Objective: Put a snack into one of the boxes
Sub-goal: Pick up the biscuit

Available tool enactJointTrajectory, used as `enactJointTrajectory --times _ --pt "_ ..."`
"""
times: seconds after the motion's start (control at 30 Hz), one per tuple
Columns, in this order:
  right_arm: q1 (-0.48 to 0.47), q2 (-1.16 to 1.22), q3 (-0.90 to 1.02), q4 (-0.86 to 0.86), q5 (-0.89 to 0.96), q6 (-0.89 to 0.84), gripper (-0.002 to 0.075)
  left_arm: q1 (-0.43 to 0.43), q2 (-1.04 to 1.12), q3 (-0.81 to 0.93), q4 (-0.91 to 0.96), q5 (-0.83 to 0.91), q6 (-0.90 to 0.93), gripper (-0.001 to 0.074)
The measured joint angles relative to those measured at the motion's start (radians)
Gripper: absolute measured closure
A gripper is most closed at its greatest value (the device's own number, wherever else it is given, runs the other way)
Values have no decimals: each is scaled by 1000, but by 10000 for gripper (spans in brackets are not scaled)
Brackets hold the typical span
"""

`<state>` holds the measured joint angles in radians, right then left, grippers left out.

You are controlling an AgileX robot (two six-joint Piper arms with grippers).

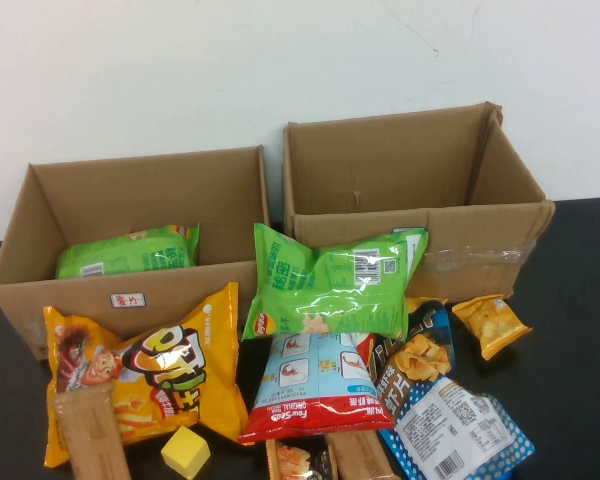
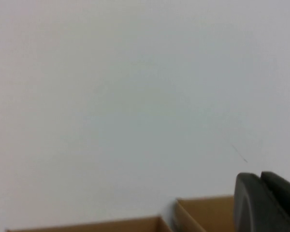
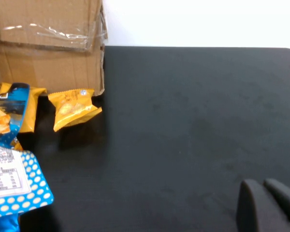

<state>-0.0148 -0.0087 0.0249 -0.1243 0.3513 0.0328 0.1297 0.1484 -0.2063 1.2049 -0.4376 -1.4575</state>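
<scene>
Two open cardboard boxes stand at the back of the black table: the left box [image 1: 130, 292] holds a green snack bag [image 1: 130, 250], and the right box [image 1: 480, 245] shows nothing inside. A pile of snacks lies in front: a large green bag [image 1: 330, 285] leaning on the right box, a yellow bag [image 1: 150, 375], a blue and red bag [image 1: 315, 385], a blue dotted bag [image 1: 450, 420] and a small yellow pack [image 1: 490, 325]. Neither gripper shows in the high view. My left gripper [image 2: 260, 179] is shut, raised and facing the wall above the box rims [image 2: 208, 215]. My right gripper [image 3: 263, 184] is shut over bare table, right of the small yellow pack [image 3: 72, 107].
A yellow cube [image 1: 185, 452] and a brown bar [image 1: 90, 435] lie at the front left. More small packs [image 1: 330, 458] sit at the front edge. The black table [image 3: 198, 111] stretches to the right of the pile. A white wall stands behind the boxes.
</scene>
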Motion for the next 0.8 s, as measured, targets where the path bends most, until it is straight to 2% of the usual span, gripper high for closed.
enactJointTrajectory --times 0.07,0.1,0.13,0.3,0.53,0.67,0.73,0.8 --pt "0 0 0 0 0 0 727 -2 -11 32 -184 21 204 736" --pt "0 0 0 0 0 0 727 -11 -39 75 -399 47 409 736" --pt "0 0 0 0 0 0 727 -13 -53 97 -482 60 498 736" --pt "0 0 0 0 0 0 727 -17 -150 188 -860 188 801 736" --pt "0 0 0 0 0 0 727 -17 -158 214 -955 491 878 736" --pt "0 0 0 0 0 0 727 -17 -158 225 -984 588 917 736" --pt "0 0 0 0 0 0 727 -17 -158 232 -1047 614 993 736" --pt "0 0 0 0 0 0 727 -17 -158 232 -1198 734 1266 736"
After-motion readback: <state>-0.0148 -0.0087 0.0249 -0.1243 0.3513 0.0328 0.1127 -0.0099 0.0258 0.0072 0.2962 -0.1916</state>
